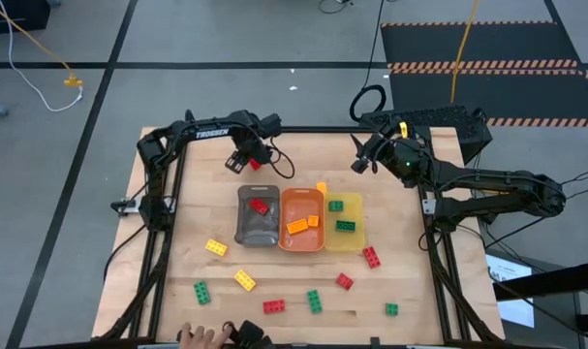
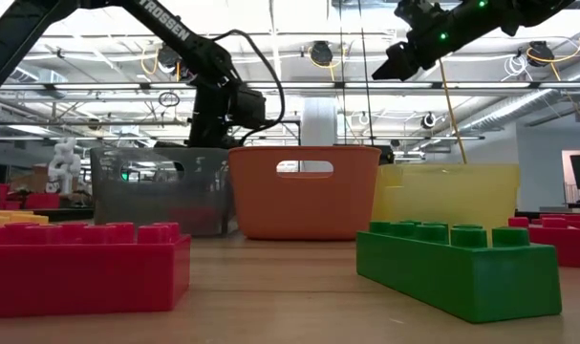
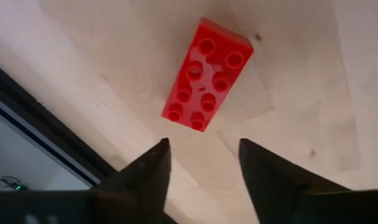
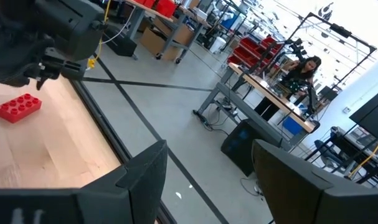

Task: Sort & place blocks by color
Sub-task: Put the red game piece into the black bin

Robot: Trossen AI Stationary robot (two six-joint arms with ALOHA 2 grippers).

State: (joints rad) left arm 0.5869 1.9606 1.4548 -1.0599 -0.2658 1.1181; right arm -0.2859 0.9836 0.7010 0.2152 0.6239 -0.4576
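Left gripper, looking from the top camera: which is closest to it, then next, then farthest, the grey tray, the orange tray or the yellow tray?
Measured from the left gripper in the high view:
1. Grey tray, just below it, on the left of the row.
2. Orange tray, in the middle.
3. Yellow tray, on the right end, farthest away.

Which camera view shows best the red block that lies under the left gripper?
The left wrist view: the red block lies in its upper middle, studs up, on bare wood. The right wrist view shows it small; in the high view it is barely visible; the low view hides it behind the trays.
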